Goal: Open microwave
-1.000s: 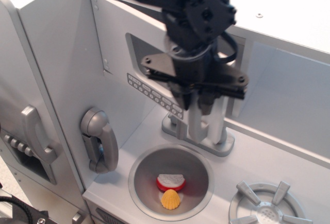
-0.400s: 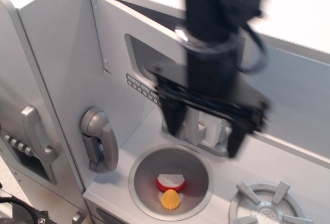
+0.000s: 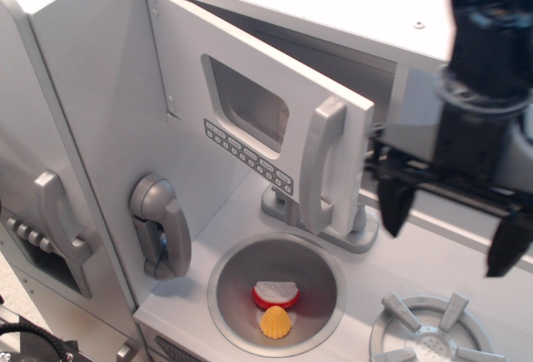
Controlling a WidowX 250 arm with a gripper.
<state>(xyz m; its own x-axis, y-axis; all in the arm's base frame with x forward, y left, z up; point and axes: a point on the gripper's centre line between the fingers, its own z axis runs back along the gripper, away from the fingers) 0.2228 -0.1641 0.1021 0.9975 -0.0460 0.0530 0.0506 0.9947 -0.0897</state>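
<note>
Now the microwave point(image 3: 250, 121), a matte silver-grey box, has its flat door swung partly out, its rectangular window above a row of small buttons and its tall rounded handle point(image 3: 321, 166) at the free edge. Right of the handle, the black gripper point(image 3: 454, 225) hangs with fingers point(image 3: 394, 204) spread, holding nothing.

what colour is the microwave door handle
Silver-grey, like the microwave door; the handle shows clearly in the observation.image view.

No readable text anywhere.
We find no words, brands or numbers; the small buttons point(image 3: 249, 156) on the microwave point(image 3: 258, 121) door, centre frame, carry nothing we can read.
</note>
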